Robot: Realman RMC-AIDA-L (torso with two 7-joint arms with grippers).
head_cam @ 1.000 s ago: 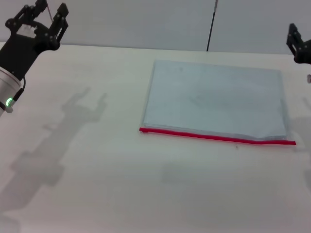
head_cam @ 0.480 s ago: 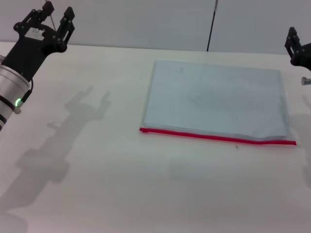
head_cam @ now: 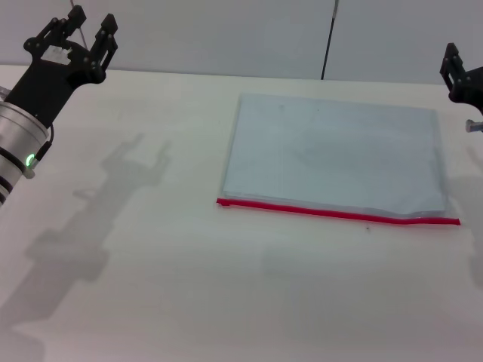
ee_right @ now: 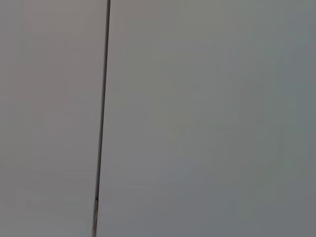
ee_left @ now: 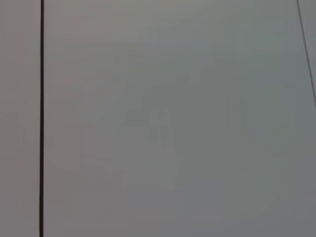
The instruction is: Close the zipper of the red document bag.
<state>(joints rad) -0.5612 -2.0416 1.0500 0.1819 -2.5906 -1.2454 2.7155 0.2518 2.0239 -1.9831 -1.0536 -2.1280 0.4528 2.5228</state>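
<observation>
Since a second ago the left gripper [head_cam: 84,30] has hardly moved. It is still far from the red document bag, up in the air past the bag's left side. Its jaws are spread apart and hold nothing.

The right gripper [head_cam: 459,72] has hardly moved. It hangs near the bag's far right corner, and only part of it shows. Its jaws are partly open.

The bag lies flat on the white surface [head_cam: 151,286]. It looks pale and see-through, with a red zipper strip [head_cam: 336,213] along the side closest to the robot. The strip is a little wavy near its right end. The little slider is too small to see, so I cannot tell if the zipper is open or shut. With both arms up and away, this could be before the zipping or after it is all done.

If there is zipping to do, doing it well would take care. One set of jaws should hold the bag still near the strip. The other should pinch the slider and pull it straight along the strip, low and slow. Pulling up or sideways could drag the whole bag, because it is thin and light.

Both wrist views show only a plain grey wall with a dark line.
</observation>
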